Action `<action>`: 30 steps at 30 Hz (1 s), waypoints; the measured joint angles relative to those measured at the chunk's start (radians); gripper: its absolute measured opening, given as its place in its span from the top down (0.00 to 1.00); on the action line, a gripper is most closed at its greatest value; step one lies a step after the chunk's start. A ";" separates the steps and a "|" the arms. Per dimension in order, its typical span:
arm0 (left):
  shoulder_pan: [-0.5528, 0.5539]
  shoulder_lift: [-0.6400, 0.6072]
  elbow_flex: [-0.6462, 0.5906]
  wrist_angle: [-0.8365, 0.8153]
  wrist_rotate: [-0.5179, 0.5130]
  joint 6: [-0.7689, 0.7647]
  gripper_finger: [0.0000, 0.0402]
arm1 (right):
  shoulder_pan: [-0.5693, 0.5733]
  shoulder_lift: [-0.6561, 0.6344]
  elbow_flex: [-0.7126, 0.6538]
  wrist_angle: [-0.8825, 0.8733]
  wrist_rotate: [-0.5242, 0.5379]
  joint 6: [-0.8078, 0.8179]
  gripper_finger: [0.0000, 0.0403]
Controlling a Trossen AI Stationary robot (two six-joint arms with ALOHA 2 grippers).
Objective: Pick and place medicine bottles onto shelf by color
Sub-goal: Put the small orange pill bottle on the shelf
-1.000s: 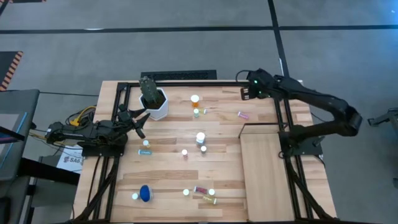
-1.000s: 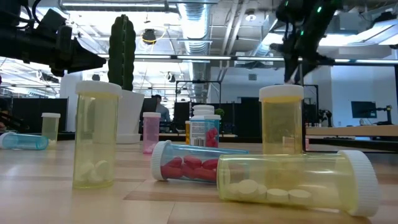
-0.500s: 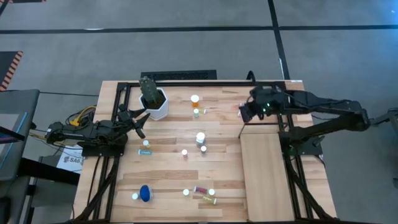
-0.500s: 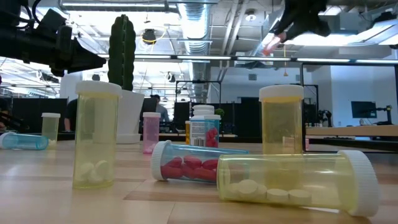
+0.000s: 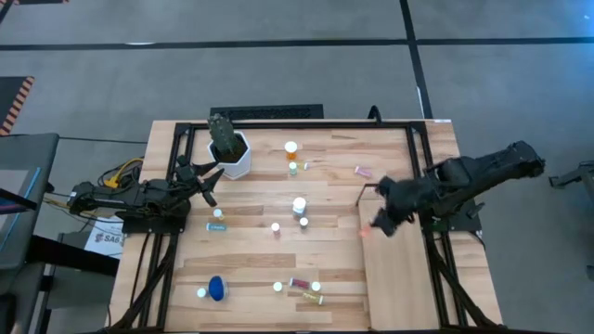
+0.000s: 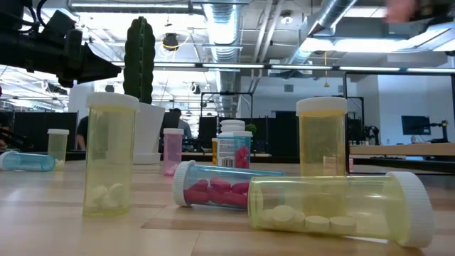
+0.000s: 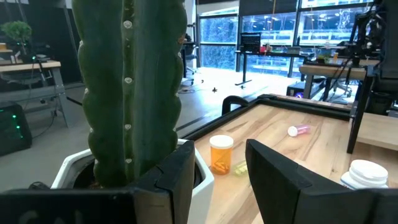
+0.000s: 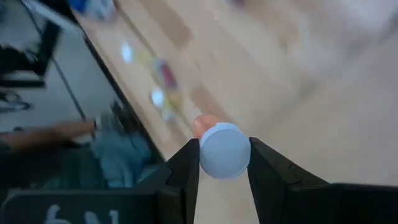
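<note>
My right gripper hangs over the left edge of the pale shelf, shut on a small white-capped bottle with a pink-orange body. The bottle also shows in the right wrist view. My left gripper is open and empty beside the white cactus pot at the table's left. Several bottles are spread over the planked table. An orange one stands at the far side and a pink one lies near the shelf's far end. My right gripper pinches the bottle between its two fingers at the white cap. The cap faces back toward the wrist, and the pink-orange body sticks out beyond the fingertips. The fingers slant in from the table's right. The bottle is lifted clear.
A white bottle stands mid-table and a blue one sits near the front left. Close to the near edge, yellow-green bottles stand upright, and one with red pills and a yellow one lie on their sides. The black frame rails border the shelf.
My right gripper has swung from the table's far right corner toward the near edge, carrying the bottle, and is now over the shelf's left edge. The pink bottle lying near the shelf's far end has stayed put.
</note>
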 joint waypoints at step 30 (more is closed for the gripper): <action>0.000 0.000 0.000 0.000 0.000 0.000 0.66 | 0.635 0.237 0.000 -0.179 -0.117 0.867 0.68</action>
